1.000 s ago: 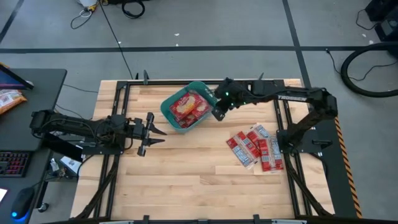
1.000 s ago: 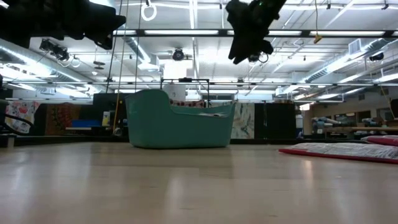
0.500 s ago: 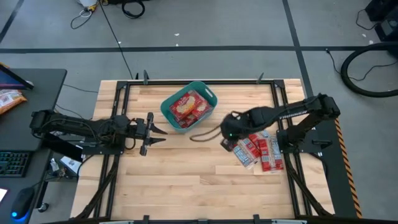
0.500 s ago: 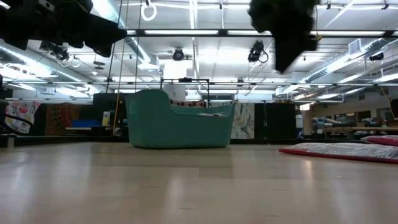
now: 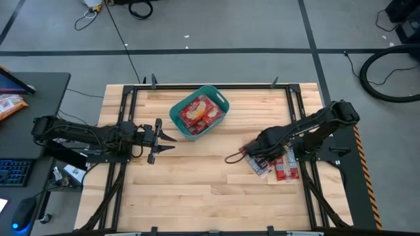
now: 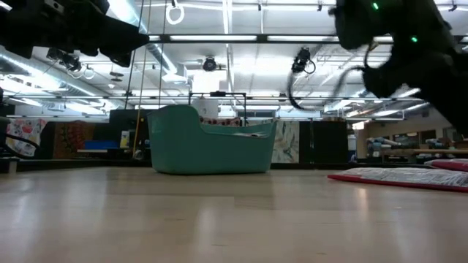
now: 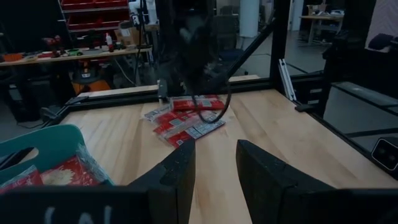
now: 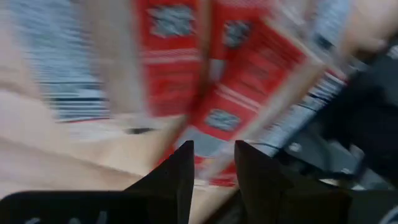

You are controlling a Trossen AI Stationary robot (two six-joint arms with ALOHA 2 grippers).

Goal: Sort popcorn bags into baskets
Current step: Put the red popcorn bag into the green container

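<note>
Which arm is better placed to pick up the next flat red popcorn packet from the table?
The right. Its gripper hangs open directly over the loose pile of flat red popcorn packets, while the left gripper waits across the table beside the teal plastic basket.

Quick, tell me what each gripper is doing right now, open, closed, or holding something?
Left gripper: open, empty, waiting above the table beside the basket.
Right gripper: open, empty, right over the popcorn bags on the table.

Right arm covering part of the loose popcorn bags [image 5: 279, 164] at four o'clock, right-wrist packets motion-blurred, print unreadable
</note>
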